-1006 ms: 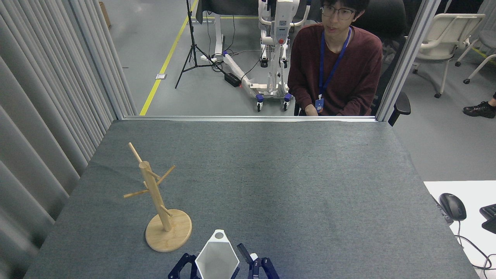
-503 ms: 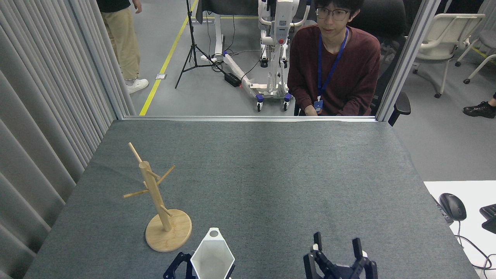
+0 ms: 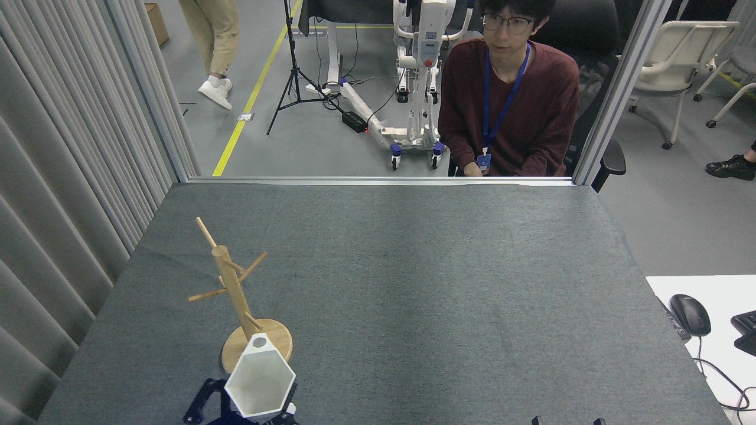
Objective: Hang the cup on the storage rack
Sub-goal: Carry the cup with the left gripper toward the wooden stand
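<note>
left gripper [image 3: 245,413]: down at the near edge of the table, dark blue fingers clamped on either side of the cup, so it's holding it. Only partly in shot.

cup [image 3: 260,383]: white, hexagonal, mouth facing up toward the camera, held above the table's near-left part. Its little tab with the round hole points away from the robot and overlaps the near side of the rack's base in this view. Can't tell if it actually touches anything there.

storage rack [image 3: 236,295]: bamboo-coloured mug tree, round disc base on the table, left side, nearer the near edge than the far one. Post upright, thin pegs angling out. No peg has anything on it, cup's not hung yet.

right gripper [image 3: 564,421]: just two dark tips poking over the near edge toward the right corner. Way too little showing, can't tell how it's set.

table [image 3: 443,283]: grey felt-like cover, otherwise bare.

person [image 3: 511,100]: sitting just behind the far edge, dark red top, blue lanyard.

mouse [image 3: 690,314]: black, on a white desk past the right edge.
</note>
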Robot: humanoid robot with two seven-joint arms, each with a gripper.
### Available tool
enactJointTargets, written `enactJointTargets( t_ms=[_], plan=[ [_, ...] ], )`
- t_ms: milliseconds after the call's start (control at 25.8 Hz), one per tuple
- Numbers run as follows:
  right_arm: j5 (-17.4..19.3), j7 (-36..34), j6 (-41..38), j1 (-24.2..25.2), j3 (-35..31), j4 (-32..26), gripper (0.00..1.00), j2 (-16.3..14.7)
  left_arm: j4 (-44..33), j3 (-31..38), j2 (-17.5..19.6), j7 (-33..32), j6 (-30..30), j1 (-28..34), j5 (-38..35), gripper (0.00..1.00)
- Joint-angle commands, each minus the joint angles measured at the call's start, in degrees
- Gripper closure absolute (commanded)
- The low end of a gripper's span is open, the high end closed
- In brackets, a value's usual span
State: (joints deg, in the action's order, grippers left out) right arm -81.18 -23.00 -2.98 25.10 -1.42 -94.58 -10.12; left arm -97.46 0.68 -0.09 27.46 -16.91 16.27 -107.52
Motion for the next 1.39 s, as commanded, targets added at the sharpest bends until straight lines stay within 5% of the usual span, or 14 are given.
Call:
enactJointTargets(
  t_ms=[0, 387, 1354],
  plan=[
    [0.06, -0.12, -0.62, -0.31, -0.69, 0.45, 0.02, -0.34, -1.51, 6.35, 0.52, 0.49, 0.57, 0.96, -0.05, 0.96],
    [-0.47, -0.21, -0.53, -0.05, -0.60, 0.54, 0.02, 0.46, 4.21, 15.05, 1.05, 2.51, 6.72, -6.60, -6.82, 0.91],
    [-0.47, -1.52, -0.62, -0.14, -0.86, 0.54, 0.02, 0.54, 11.94, 13.12, 0.17, 2.69, 7.69, -14.60, -17.37, 0.91]
  ],
)
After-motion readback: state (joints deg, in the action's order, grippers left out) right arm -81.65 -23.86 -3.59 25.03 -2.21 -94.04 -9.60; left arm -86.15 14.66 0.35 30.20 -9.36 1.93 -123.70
